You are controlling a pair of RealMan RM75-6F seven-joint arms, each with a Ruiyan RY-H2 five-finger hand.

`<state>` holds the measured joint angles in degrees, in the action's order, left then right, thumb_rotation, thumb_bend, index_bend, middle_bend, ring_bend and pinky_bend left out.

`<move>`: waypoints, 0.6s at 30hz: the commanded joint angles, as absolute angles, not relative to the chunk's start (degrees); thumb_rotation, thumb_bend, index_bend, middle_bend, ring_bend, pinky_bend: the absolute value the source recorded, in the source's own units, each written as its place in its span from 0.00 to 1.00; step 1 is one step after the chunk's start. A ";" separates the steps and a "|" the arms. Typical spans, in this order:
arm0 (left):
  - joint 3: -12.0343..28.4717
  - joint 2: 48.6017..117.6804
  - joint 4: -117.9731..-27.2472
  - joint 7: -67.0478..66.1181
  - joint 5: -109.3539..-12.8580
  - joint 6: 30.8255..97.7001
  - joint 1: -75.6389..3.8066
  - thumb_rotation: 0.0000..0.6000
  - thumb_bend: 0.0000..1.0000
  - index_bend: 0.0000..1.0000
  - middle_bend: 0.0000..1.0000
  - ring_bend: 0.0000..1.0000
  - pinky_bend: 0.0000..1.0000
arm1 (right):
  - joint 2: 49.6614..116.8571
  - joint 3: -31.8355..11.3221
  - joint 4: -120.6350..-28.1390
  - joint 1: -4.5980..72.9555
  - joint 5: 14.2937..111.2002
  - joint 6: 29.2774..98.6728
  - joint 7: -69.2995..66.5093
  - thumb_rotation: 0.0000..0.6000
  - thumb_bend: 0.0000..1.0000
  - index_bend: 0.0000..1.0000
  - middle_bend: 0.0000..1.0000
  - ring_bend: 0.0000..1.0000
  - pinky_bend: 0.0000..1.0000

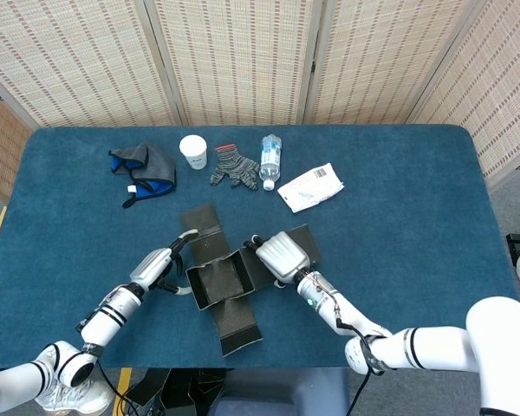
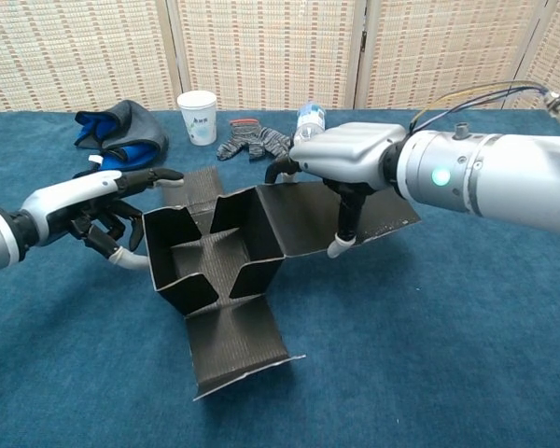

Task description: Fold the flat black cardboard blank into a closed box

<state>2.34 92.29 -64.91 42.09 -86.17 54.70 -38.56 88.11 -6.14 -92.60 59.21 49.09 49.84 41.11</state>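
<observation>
The black cardboard blank (image 1: 218, 284) (image 2: 215, 266) lies skewed on the blue table (image 1: 416, 225), half folded. Its side walls stand up around a square floor, while the front flap (image 2: 238, 341) and rear flap (image 2: 201, 182) lie nearly flat. My right hand (image 1: 282, 254) (image 2: 345, 159) grips the broad right panel (image 2: 383, 210), with its fingers hooked over the panel's far edge and its thumb at the panel's near edge. My left hand (image 1: 160, 263) (image 2: 107, 210) sits outside the left wall. It touches that wall with its thumb at the base, while one finger reaches past it over the rear flap.
Along the far side lie a blue and grey cloth (image 1: 146, 169), a white paper cup (image 1: 193, 150), striped gloves (image 1: 234, 166), a water bottle (image 1: 270, 160) and a white packet (image 1: 311, 186). A woven folding screen stands behind the table.
</observation>
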 commanded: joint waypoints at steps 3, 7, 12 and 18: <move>1.89 90.53 -67.43 45.80 -86.18 52.86 -39.20 1.00 0.09 0.00 0.00 0.59 0.89 | 87.27 -5.06 -91.87 60.96 52.71 48.18 42.32 1.00 0.09 0.24 0.28 0.83 0.98; 1.33 90.02 -68.30 48.73 -86.83 52.22 -39.52 1.00 0.10 0.00 0.00 0.59 0.89 | 86.62 -4.26 -91.74 61.84 55.62 48.09 43.66 1.00 0.09 0.24 0.28 0.83 1.00; 0.68 89.88 -68.74 50.48 -87.75 52.26 -39.77 1.00 0.09 0.00 0.00 0.59 0.89 | 85.93 -3.59 -91.13 63.14 58.57 47.77 45.68 1.00 0.10 0.25 0.28 0.83 1.00; 0.02 89.75 -69.39 51.79 -88.57 52.94 -39.71 1.00 0.09 0.00 0.00 0.59 0.89 | 85.91 -3.28 -90.06 64.78 60.82 46.82 47.54 1.00 0.10 0.25 0.29 0.83 1.00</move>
